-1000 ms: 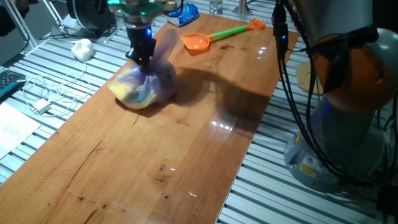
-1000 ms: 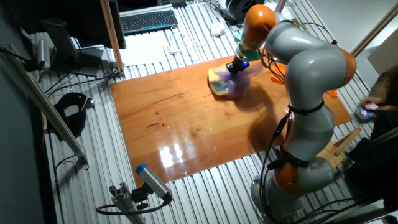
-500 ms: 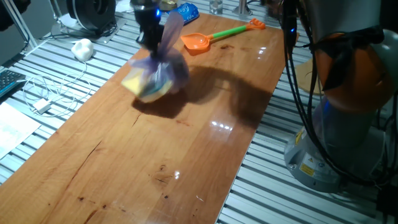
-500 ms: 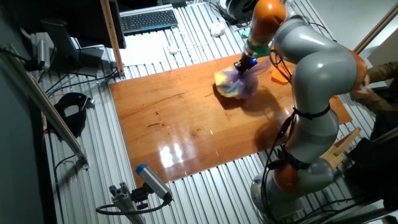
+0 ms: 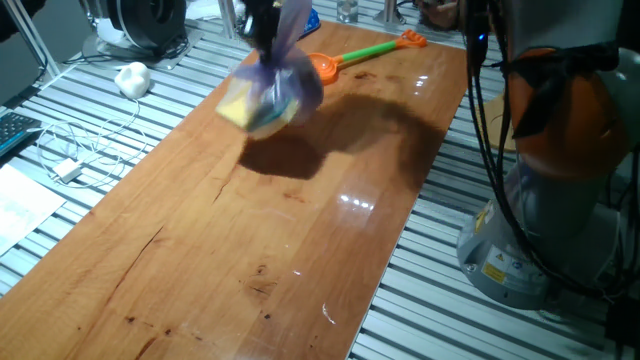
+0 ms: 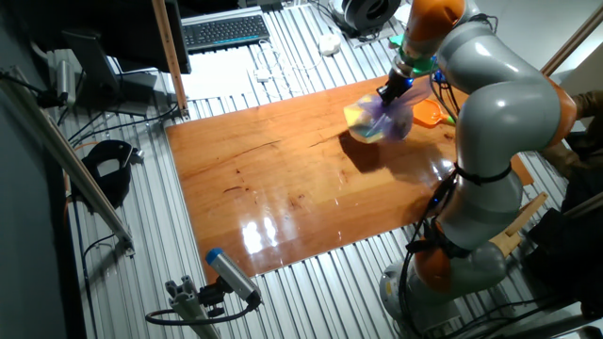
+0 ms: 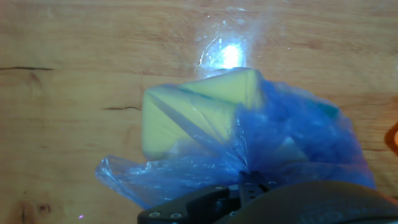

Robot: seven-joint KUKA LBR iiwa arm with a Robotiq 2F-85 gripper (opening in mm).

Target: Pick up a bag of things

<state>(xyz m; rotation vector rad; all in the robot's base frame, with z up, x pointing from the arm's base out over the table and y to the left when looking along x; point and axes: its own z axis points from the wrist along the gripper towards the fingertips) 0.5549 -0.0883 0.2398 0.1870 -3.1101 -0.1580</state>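
We see the claw (image 6: 388,91) pinching the gathered neck of the bag of things (image 5: 272,92), its fingers pressed together on the purple plastic. The bag hangs below the claw, clear of the tabletop (image 5: 250,230), with its shadow on the wood beneath. In the hand view a yellow block (image 7: 193,112) shows through the film, with a teal patch beside it. Just beyond the bag lies the orange-and-green toy shovel (image 5: 365,52). To the bag's left, off the tabletop, sit a white lump (image 5: 132,78) and a white cable (image 5: 75,145).
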